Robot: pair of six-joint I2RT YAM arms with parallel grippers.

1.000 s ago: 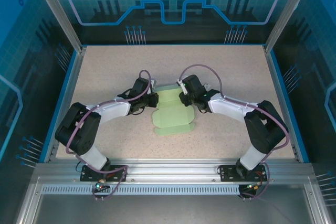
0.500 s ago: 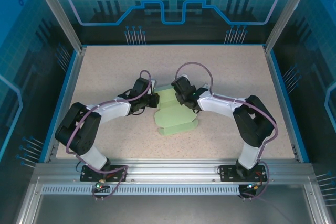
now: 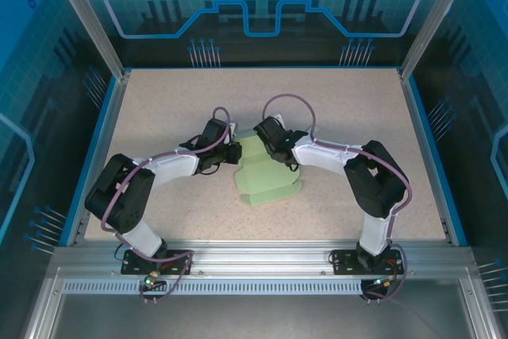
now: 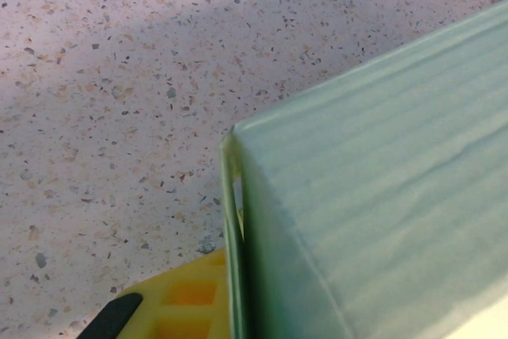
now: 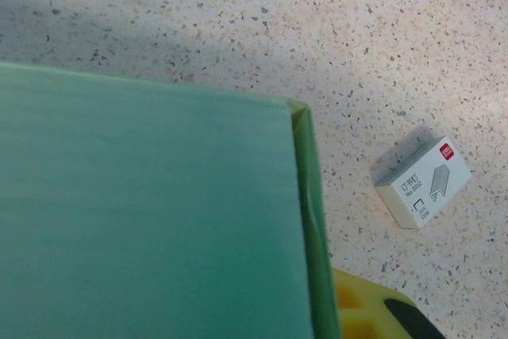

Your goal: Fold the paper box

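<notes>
The paper box [image 3: 268, 180] is pale green card, partly folded, lying mid-table with its far part raised between the two arms. My left gripper [image 3: 232, 152] holds its far left edge. In the left wrist view the card [image 4: 373, 196] covers the right side, and one yellow finger [image 4: 178, 307] presses against its folded edge; the other finger is hidden behind the card. My right gripper [image 3: 268, 140] holds the far right edge. In the right wrist view the card [image 5: 151, 212] covers the left side, with one yellow finger [image 5: 369, 315] showing just beside its edge.
A small white staple box [image 5: 421, 182] lies on the speckled table [image 3: 341, 109] just right of the card. Blue rails border the table on the left [image 3: 94, 156] and right [image 3: 432, 156]. Bare tabletop stretches behind both grippers.
My right gripper has swung left and slightly away, carrying its edge of the card with it, so the card has turned a little, its near part shifting right. The left gripper has hardly moved.
</notes>
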